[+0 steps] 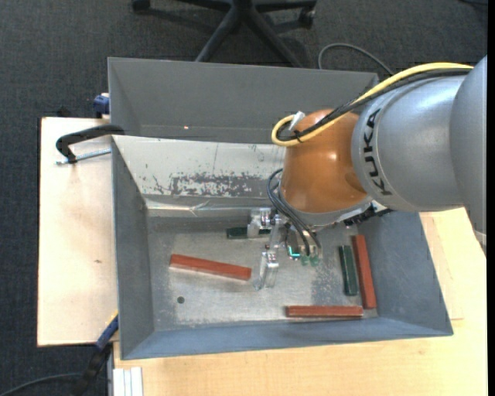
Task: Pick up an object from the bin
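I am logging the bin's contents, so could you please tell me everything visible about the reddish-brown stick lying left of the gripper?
The reddish-brown stick is long, thin and flat, one plain colour, perhaps painted wood or plastic. It lies flat on the bin floor, left of centre, its right end slightly nearer the front. That end stops close beside the gripper; contact cannot be told. Nothing else touches it.

I note a black chair base (251, 15) at the view's top, standing on dark carpet (46, 62). A thin grey cable (340, 46) loops just beside it.
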`<state>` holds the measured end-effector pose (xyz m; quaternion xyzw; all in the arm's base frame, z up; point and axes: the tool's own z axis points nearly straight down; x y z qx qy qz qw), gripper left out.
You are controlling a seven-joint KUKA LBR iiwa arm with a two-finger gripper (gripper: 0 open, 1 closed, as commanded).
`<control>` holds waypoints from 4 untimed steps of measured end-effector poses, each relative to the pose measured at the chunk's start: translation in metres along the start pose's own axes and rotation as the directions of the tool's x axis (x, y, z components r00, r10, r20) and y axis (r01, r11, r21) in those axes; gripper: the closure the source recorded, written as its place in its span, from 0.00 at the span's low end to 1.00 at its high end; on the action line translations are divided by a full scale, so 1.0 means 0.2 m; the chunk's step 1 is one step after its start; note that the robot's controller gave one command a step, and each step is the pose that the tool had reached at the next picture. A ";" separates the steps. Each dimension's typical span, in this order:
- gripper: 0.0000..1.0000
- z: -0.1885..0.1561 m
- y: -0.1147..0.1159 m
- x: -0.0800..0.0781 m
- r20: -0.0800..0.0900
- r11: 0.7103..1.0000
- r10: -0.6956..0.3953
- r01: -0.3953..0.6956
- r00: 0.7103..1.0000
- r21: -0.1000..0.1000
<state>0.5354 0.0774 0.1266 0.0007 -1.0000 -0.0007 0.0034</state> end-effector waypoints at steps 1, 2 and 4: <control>0.00 0.29 0.08 0.06 0.003 0.987 -0.162 0.161 0.987 0.001; 1.00 0.28 0.08 0.05 0.007 0.987 -0.160 0.160 0.987 0.001; 1.00 -0.56 0.37 -0.05 0.022 0.981 -0.196 0.196 0.980 -0.001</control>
